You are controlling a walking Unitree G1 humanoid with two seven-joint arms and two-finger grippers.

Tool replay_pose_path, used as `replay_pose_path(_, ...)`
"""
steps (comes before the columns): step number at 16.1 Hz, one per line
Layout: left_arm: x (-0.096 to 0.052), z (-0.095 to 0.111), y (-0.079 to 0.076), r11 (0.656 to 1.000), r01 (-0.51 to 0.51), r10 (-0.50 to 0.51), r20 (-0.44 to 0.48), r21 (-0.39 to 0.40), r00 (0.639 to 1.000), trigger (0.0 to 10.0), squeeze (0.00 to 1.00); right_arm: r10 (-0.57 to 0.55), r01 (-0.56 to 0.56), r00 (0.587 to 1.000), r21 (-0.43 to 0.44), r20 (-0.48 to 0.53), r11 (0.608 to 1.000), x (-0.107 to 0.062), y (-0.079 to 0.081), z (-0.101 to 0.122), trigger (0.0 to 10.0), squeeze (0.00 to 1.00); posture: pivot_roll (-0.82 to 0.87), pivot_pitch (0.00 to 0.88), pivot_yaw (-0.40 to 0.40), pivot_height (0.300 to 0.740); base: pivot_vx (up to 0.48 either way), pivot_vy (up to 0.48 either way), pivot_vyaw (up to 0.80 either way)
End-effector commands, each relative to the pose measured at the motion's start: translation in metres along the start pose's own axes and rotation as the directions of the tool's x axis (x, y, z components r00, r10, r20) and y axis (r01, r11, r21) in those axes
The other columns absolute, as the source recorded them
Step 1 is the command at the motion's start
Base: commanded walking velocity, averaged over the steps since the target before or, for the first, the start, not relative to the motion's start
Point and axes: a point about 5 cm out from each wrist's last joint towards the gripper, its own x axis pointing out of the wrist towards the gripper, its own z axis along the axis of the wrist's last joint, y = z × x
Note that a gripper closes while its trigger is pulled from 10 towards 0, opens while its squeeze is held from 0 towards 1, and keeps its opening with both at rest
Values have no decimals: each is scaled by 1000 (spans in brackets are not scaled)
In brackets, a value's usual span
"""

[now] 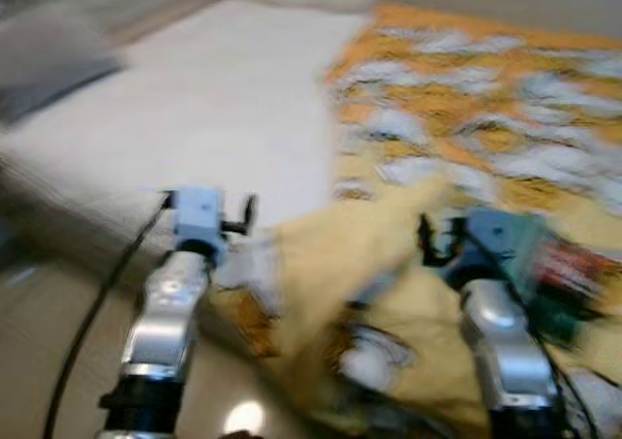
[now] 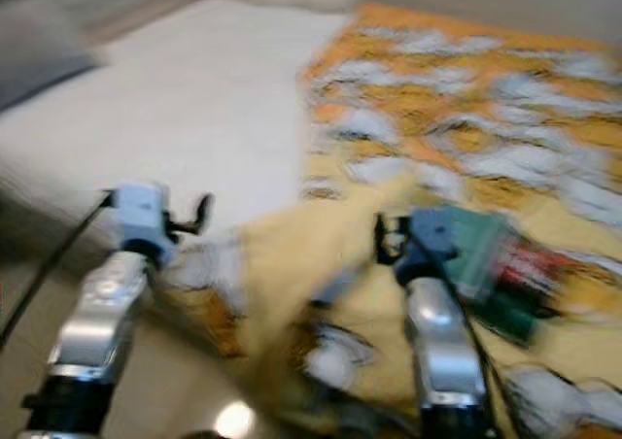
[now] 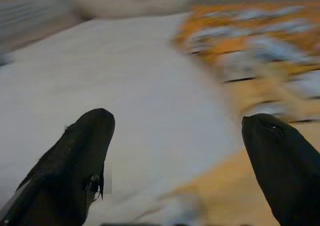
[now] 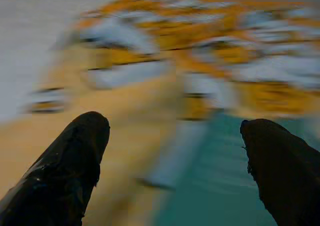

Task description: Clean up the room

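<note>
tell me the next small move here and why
Probably ease the right end effector forward and down onto the green box lying on the rumpled yellow and orange blanket. Its fingers are spread wide with nothing between them, and the box sits just ahead. The views are blurred, so steadying first seems wise.

White sheet (image 1: 224, 118) bare, passable; rumpled orange blanket (image 1: 486, 118) and green box (image 1: 544, 264) obstruct right.

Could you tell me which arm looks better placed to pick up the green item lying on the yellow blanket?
Probably the right. The right gripper is open and hangs over the green item on the blanket, while the left gripper faces the bare white sheet.
</note>
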Motion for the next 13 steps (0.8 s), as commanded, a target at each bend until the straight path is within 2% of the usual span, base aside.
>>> replay_pose_path(1, -1, -1, 9, 1000, -25, 25, -1, 18, 1000, 10000, 180, 31, -31, 999, 9, 15, 999, 1, 11, 3, 10000, 1000, -64, 0, 40, 740, 0, -480, 0)
replay_pose_path(3, -1, -1, 10, 999, -29, 29, -1, 18, 1000, 10000, 176, 72, -72, 997, 12, 11, 997, 2, 15, 4, 10000, 1000, -64, 0, 42, 740, 0, -480, 0)
replay_pose_path(4, -1, -1, 10, 999, -31, 31, 3, 5, 1000, 10000, 165, 95, -95, 995, 10, 13, 995, 4, 16, 5, 10000, 1000, -64, 0, 43, 740, 0, 0, 0)
replay_pose_path(5, 0, -1, 11, 999, -31, 31, 4, 16, 1000, 10000, 161, 142, -142, 990, 24, 15, 990, 6, 19, 7, 10000, 1000, -63, 0, 40, 740, 0, 0, 0)
replay_pose_path(7, 1, -1, 11, 999, -30, 29, 11, 39, 1000, 10000, 157, 166, -166, 986, 28, 18, 986, 8, 18, 9, 10000, 1000, -61, 0, 36, 740, 0, 0, 0)
replay_pose_path(13, 3, -2, 3, 998, -4, 4, 7, 57, 1000, 10000, 145, 145, -145, 989, 31, 1, 989, 6, 13, 5, 10000, 1000, -78, 0, 39, 740, 0, 0, 0)
